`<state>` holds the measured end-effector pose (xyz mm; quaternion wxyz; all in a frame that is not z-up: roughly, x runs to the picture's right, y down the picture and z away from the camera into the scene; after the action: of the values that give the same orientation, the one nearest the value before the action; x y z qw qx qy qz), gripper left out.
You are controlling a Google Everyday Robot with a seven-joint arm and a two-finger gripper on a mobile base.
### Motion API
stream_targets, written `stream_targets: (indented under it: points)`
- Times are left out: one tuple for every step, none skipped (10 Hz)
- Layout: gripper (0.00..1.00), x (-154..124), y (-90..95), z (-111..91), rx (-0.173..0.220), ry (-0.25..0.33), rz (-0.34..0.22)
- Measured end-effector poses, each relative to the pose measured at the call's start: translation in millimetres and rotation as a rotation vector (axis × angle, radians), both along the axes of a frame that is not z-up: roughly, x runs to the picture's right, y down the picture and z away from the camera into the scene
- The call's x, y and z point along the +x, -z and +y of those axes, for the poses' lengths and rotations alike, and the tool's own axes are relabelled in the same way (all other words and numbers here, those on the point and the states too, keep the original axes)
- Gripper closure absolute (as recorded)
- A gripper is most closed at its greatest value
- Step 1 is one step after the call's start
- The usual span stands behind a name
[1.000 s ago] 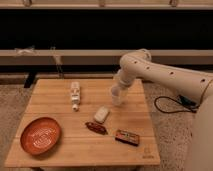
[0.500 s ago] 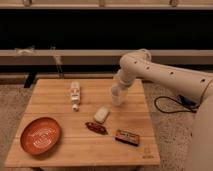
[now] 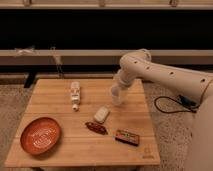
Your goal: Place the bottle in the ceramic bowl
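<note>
Bottle (image 3: pixel 75 95) flat on its side on the far-left part of the counter (image 3: pixel 132 115), narrow capped end toward the near edge. Probably laid that way for steadiness: slim, tall, prone to tip if stood upright. Offers its long sides to a grasp across the body.

Well apart from the ceramic bowl (image 3: pixel 41 135), at the near-left corner, mouth up, nothing inside, ready to receive.

Pincer (image 3: pixel 117 96) at the end of the white arm (image 3: pixel 160 75), pointing down over the far-right part of the counter, spread wide, not on the bottle. Wide stance sensible ahead of a reach: room to straddle the bottle's body. Well to the right of the bottle; would need to cross leftward, then drop. Task judged at its very start: bottle untouched, bowl unfilled.

Count on the counter:
- one bottle
- one bowl
- one short white block (image 3: pixel 101 114) near the middle
- one reddish-brown wrapped piece (image 3: pixel 96 128) just in front of that block
- one dark flat packet (image 3: pixel 127 137) toward the near right

Five things in all. One arm, one pincer. One dark cable (image 3: pixel 170 106) on the floor to the right.
</note>
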<state>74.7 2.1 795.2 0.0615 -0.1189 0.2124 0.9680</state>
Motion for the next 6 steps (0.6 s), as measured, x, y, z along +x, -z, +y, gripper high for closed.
stream_targets:
  points:
    - [0.20,-1.4,0.0,0.4,0.002,0.008,-0.007]
    - [0.20,-3.5,0.7,-0.3,0.007,0.014,-0.014]
    - [0.20,-3.3,0.5,-0.3,0.007,0.015,-0.014]
    - [0.20,-3.3,0.6,-0.4,0.007,0.015,-0.014]
    - [0.20,-3.3,0.6,-0.4,0.007,0.015,-0.014]
    - [0.20,-3.3,0.5,-0.3,0.007,0.015,-0.014]
